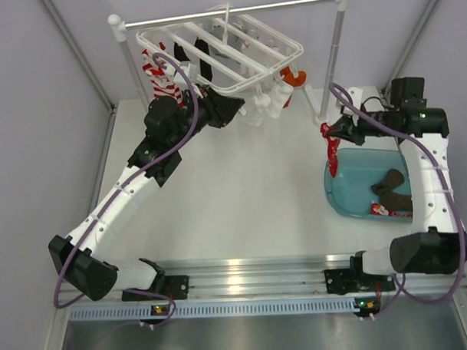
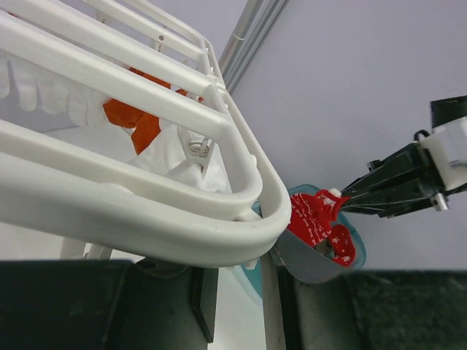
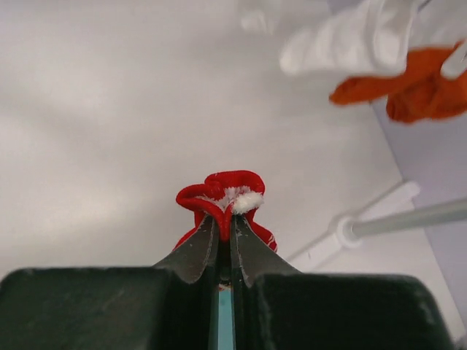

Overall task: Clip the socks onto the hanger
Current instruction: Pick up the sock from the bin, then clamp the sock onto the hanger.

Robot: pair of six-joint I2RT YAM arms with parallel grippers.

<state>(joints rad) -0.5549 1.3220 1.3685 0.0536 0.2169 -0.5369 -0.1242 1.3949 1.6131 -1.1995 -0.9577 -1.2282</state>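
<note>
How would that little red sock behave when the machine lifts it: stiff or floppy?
Probably floppy: the red sock dangles limply below the right hand, which pinches only one end. It is likely light too, since that narrow pinch alone carries it above the blue tub. The soft fabric bunches up in the grip, so it seems unlikely to slip out.

The hanger (image 1: 221,52) hangs from the rail (image 1: 228,11), left of the tub (image 1: 338,194) holding socks (image 1: 391,186).

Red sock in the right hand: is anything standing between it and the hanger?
Nothing visible blocks it. The red sock hangs from the right hand, with open space across to the hanger. The rail's right post stands close beside that route; an orange sock hangs at the hanger's nearest corner.
</note>
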